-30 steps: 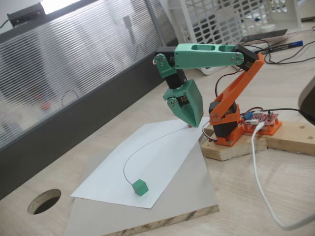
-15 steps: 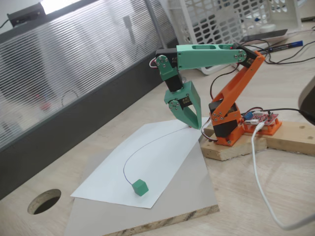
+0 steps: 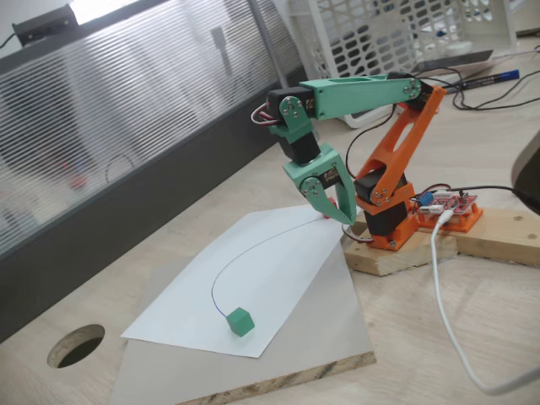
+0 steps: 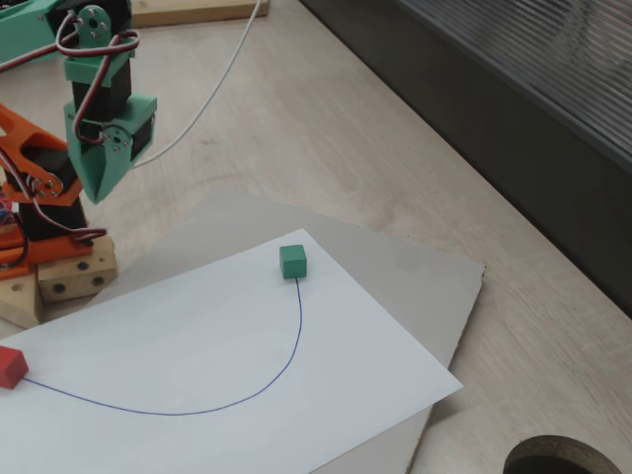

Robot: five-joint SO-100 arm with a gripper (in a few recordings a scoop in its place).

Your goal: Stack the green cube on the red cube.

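Observation:
The green cube [image 3: 240, 321] [image 4: 292, 261] rests on a white sheet of paper, at one end of a drawn blue curve. At the curve's other end lies the small red cube [image 4: 10, 367], near the arm's base. My green gripper [image 3: 342, 219] [image 4: 95, 196] hangs tip-down in the air above the red cube's end of the sheet, far from the green cube. Its jaws look shut with nothing between them. In the fixed view from the side, the gripper partly hides the red cube.
The paper [image 4: 197, 336] lies on a grey board [image 3: 337, 337] on the wooden table. The arm's orange base sits on a wooden block [image 3: 396, 253] with a red circuit board and a white cable [image 3: 443, 287]. A round hole [image 3: 76, 344] is in the tabletop. A white basket [image 3: 396, 29] stands behind.
The wrist has turned and the gripper has swung slightly right over the paper's far corner. The green cube has not moved.

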